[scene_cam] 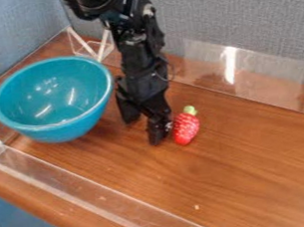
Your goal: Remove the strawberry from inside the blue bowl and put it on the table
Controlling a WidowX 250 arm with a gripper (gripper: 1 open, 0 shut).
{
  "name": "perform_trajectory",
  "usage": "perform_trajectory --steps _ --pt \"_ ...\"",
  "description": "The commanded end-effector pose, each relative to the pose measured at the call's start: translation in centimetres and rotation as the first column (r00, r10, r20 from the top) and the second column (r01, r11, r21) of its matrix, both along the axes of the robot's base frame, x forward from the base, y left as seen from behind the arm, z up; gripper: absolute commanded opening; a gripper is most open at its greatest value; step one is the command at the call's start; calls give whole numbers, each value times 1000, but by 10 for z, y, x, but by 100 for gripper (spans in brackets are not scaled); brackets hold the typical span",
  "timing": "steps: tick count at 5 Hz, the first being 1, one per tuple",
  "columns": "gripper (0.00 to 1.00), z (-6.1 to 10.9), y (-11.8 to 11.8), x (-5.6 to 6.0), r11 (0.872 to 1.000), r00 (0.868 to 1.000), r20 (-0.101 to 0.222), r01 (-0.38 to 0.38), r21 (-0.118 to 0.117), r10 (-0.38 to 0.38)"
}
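The blue bowl, a glossy teal-blue plastic vessel, sits upright on the desk to the left of the jaws, its rim just beside the black arm; whether the two touch cannot be told. Its interior shows only highlights, with nothing lying inside. A clear acrylic wall runs along the near desk edge in front of the bowl, and a second clear panel stands at the far edge, behind and to the right of the jaws.

At centre, the gripper hangs from a black jointed arm that enters from the top of the view and points straight down. Its jaws stand spread wide, the tips at or just above the wood surface, and nothing is held between them.

Immediately to the right of the jaws lies the strawberry, a small red toy with a green leafy cap turned up and to the right. It rests on the desk, outside the bowl, just beside the nearer jaw; contact between them cannot be confirmed.

The desk is brown wood-grain with a glossy finish, stretching bare to the right of the strawberry. Behind it rises a grey-blue textured backdrop.
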State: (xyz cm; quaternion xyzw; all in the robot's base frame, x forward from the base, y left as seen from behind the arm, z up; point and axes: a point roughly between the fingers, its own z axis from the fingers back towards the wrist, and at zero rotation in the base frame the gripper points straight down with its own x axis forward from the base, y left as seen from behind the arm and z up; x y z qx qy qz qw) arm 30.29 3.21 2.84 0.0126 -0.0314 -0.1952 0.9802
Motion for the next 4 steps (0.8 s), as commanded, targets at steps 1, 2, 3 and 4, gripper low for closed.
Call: perform_trajectory --steps 1,2,3,4 --pt "100 11 -4 15 1000 998 56 8 -7 -7" --pt "100 9 -8 18 1000 998 57 13 -21 -12" --pt "100 6 -13 22 999 998 59 21 -37 -19" --pt "100 4 -17 27 999 998 58 25 -48 -22"
